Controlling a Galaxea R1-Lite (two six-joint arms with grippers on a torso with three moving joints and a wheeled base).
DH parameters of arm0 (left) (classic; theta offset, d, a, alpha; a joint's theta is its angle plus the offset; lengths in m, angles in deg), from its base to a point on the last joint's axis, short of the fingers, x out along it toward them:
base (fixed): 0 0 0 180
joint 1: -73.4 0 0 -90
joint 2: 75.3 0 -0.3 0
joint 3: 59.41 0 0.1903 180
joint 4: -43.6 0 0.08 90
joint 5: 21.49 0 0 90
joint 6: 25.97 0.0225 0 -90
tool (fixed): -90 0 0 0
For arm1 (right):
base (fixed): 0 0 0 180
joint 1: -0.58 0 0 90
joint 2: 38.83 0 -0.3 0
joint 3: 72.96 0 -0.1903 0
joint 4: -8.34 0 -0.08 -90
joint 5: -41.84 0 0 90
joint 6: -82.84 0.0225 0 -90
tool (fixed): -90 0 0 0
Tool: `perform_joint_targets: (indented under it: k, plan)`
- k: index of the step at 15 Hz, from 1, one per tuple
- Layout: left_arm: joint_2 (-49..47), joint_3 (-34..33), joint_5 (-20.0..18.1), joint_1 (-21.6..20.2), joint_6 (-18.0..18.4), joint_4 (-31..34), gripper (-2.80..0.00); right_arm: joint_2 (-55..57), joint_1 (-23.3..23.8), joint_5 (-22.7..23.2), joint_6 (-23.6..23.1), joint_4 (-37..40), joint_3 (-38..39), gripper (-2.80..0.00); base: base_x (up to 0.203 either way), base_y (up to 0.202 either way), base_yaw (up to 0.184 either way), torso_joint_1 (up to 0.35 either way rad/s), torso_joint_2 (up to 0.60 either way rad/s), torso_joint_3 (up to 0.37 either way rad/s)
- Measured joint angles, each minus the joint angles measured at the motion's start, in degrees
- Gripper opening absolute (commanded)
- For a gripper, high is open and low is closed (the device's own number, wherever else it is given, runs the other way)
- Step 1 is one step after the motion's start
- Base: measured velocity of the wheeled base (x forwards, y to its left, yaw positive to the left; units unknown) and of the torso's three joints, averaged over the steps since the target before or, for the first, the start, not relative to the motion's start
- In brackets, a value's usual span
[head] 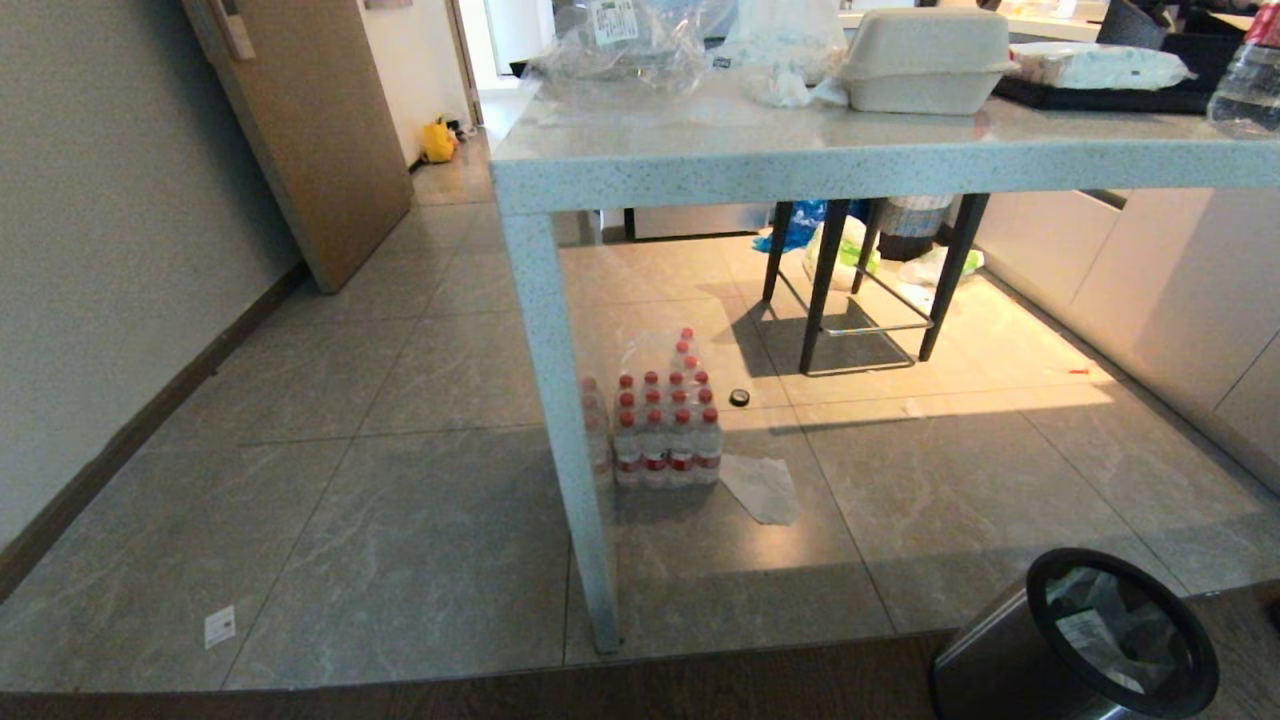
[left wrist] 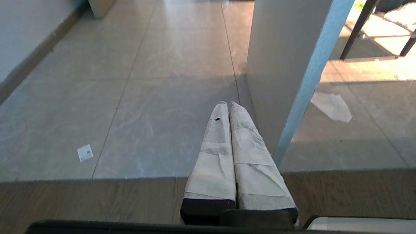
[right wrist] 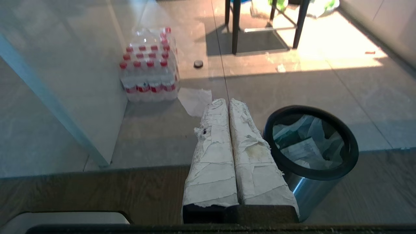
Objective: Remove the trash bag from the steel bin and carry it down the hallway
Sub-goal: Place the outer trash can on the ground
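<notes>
I see the steel bin (head: 1075, 640) at the head view's lower right, the trash bag (right wrist: 308, 143) inside it. My left gripper (left wrist: 227, 105) and right gripper (right wrist: 226, 102) are both clenched and empty, the right one well short of the bin.

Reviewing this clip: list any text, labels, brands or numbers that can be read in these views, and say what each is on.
No text can be read.
Label on the clear plastic bag on the counter: print too small to read.
Red labels on the water bottle pack: too small to read.
White slip on the floor: marks too small to read.
Paper inside the steel bin: print blurred, unreadable.
</notes>
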Motion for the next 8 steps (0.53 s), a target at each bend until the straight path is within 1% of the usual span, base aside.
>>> perform_joint_targets:
  k: [8]
  plan:
    - [0.0, 0.0, -0.02, 0.0, -0.26, -0.02, -2.8, 0.0, 0.0, -0.02, 0.0, 0.0, 0.02, -2.8, 0.0, 0.0, 0.0, 0.003, 0.0, -0.198]
